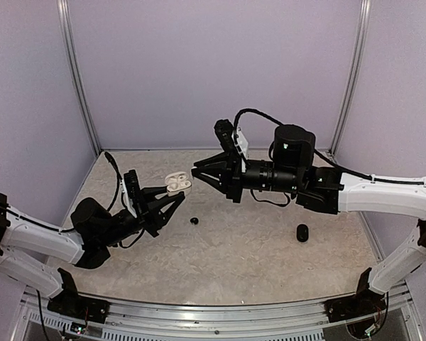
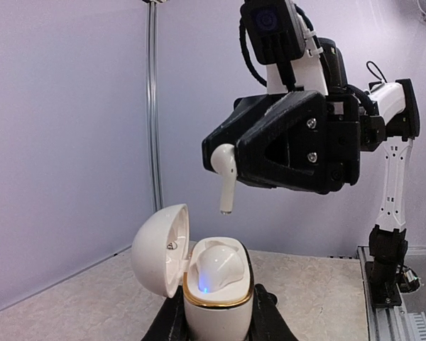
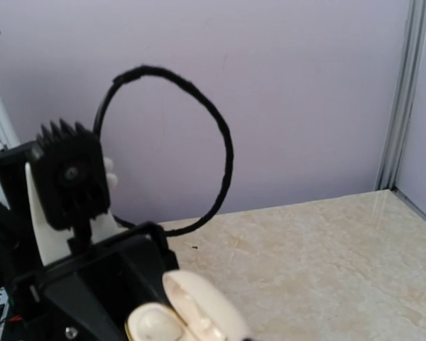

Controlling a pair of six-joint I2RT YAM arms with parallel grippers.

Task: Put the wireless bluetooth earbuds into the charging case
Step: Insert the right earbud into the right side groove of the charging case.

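Note:
My left gripper (image 1: pixel 176 192) is shut on the base of a white, gold-rimmed charging case (image 2: pixel 216 305), held upright above the table. Its lid (image 2: pixel 156 249) is swung open to the back. One white earbud (image 2: pixel 216 266) sits inside the case, with a blue light showing below it. My right gripper (image 2: pixel 224 160) is shut on a second white stemmed earbud (image 2: pixel 225 177). That earbud hangs stem down, just above the open case and apart from it. In the right wrist view the open case (image 3: pixel 199 305) shows at the bottom edge, and my own fingers do not show.
A tiny black rounded bud (image 1: pixel 194 221) lies on the table below the case. A black pebble-shaped case (image 1: pixel 302 232) lies to the right, under my right arm. Purple walls close the table on three sides.

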